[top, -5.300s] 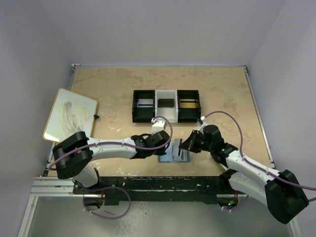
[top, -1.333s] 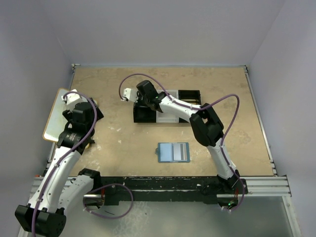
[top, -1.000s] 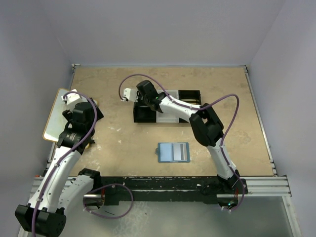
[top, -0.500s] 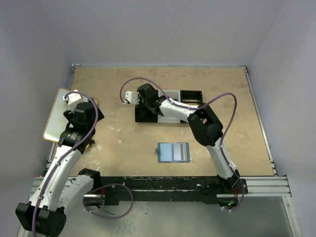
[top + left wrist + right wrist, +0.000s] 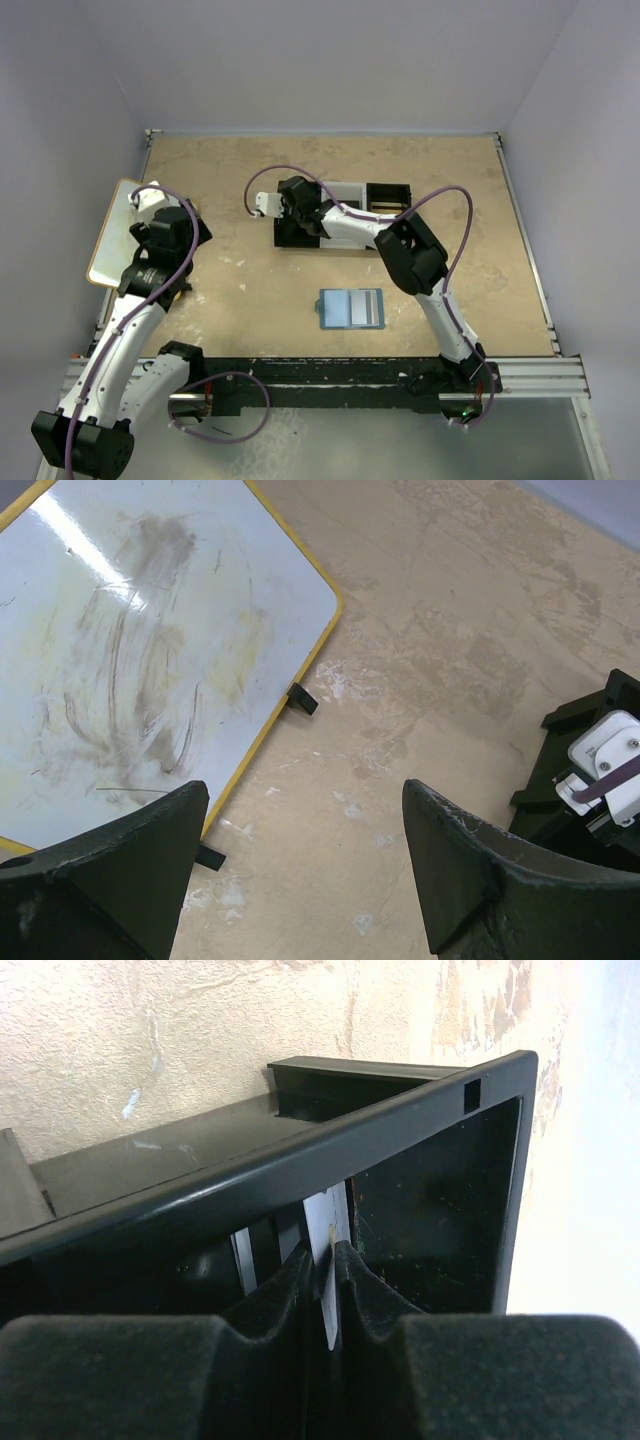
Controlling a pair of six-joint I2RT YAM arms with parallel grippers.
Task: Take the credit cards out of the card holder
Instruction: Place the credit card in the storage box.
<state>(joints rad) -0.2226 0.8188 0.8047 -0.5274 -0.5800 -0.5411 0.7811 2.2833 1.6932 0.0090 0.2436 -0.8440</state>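
From above, we are seeing the card holder lying open on the table, well apart from both arms, with bare room around it. The right gripper is reaching into the left end of the tray.

At the left wrist, the left gripper is hanging wide apart, holding nothing, near the whiteboard.

At the right wrist, the jaws are opening slightly around a pale card edge-on inside a black compartment. We are judging it light, stiff and slick, best gripped on its flat faces. The walls are crowding close.

We're seeing a matt, stone-look tabletop, a glossy smudged whiteboard, a smooth black plastic tray and rough matt fingers
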